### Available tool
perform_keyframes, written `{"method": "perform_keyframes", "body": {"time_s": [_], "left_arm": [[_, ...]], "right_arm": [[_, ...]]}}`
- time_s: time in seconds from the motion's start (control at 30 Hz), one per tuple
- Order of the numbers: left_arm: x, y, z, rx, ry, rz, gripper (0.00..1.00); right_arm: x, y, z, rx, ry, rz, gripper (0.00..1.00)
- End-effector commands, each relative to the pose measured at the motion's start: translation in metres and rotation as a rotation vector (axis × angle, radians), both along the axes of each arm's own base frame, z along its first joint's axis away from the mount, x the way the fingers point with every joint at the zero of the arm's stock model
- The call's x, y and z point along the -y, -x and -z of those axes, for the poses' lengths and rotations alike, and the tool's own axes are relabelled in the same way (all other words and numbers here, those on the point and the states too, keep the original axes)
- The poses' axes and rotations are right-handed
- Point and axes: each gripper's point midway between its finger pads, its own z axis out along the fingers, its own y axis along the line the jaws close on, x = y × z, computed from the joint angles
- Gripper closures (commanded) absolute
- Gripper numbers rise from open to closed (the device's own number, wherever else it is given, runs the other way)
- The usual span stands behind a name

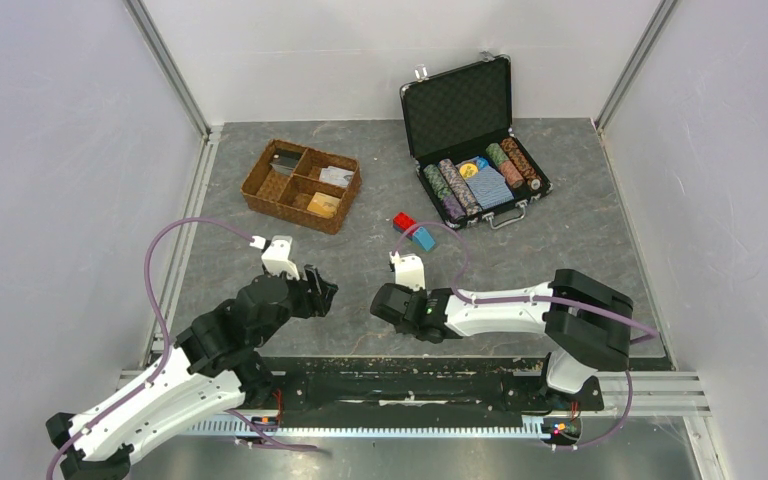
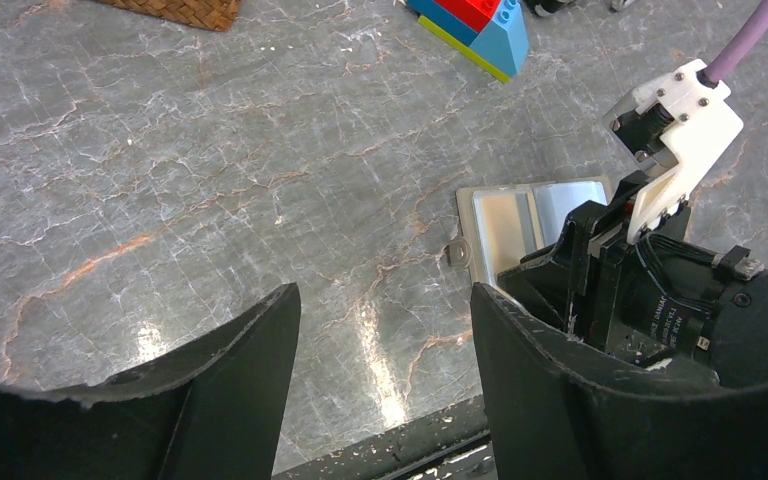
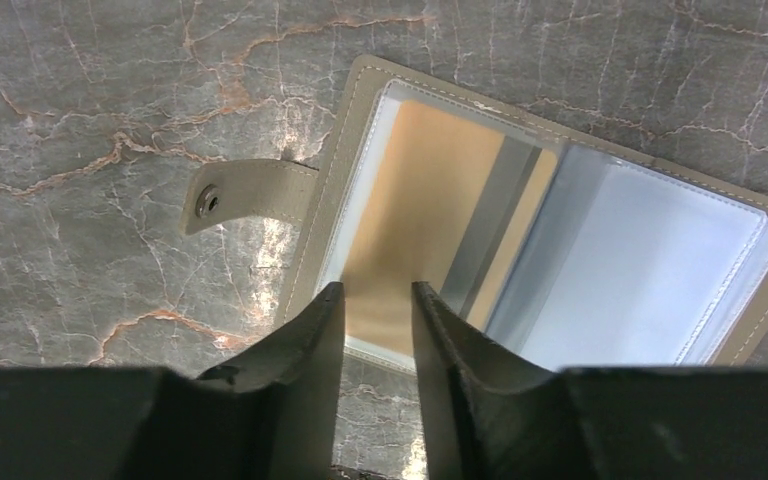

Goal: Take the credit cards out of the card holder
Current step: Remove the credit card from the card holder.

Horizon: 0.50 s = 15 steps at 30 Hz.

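Both empty, L jaws wide, R jaws barely parted over card holder (image 3: pixel 600 230) edge

The card holder (image 3: pixel 560 230) loses one corner to the right wrist picture's edge; its near edge sits behind the right pincer (image 3: pixel 376 290). From above, that pincer hides it.

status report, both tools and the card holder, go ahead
Left tool open, empty, beside the card holder. Right tool barely open, over the orange-gold card. Holder lies open, card in its sleeve. Nothing blocking.
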Motion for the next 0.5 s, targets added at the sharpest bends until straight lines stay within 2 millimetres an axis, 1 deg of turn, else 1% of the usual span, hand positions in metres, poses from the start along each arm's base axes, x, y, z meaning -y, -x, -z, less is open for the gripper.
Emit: {"method": "perform_keyframes", "body": {"time_s": [0.0, 0.17, 0.23, 0.27, 0.4, 0.47], "left_arm": [[-0.001, -0.001, 0.001, 0.003, 0.003, -0.018, 0.30], [-0.001, -0.002, 0.002, -0.001, 0.000, -0.017, 0.30], [-0.001, -0.002, 0.002, -0.001, -0.002, -0.018, 0.30], [-0.001, -0.002, 0.003, -0.002, -0.004, -0.017, 0.30], [-0.001, -0.003, 0.003, -0.002, -0.008, -0.023, 0.29], [-0.001, -0.003, 0.002, -0.001, -0.008, -0.023, 0.29]], "right_arm": [[-0.004, -0.006, -0.011, 0.048, -0.029, 0.002, 0.71], [-0.005, -0.005, -0.009, 0.045, -0.022, -0.017, 0.85], [-0.006, -0.005, -0.012, 0.044, -0.028, -0.026, 0.84], [-0.008, -0.005, -0.016, 0.047, -0.036, -0.028, 0.81], [-0.013, -0.007, -0.032, 0.055, -0.062, -0.014, 0.51], [-0.016, -0.007, -0.036, 0.054, -0.069, -0.005, 0.41]]}}
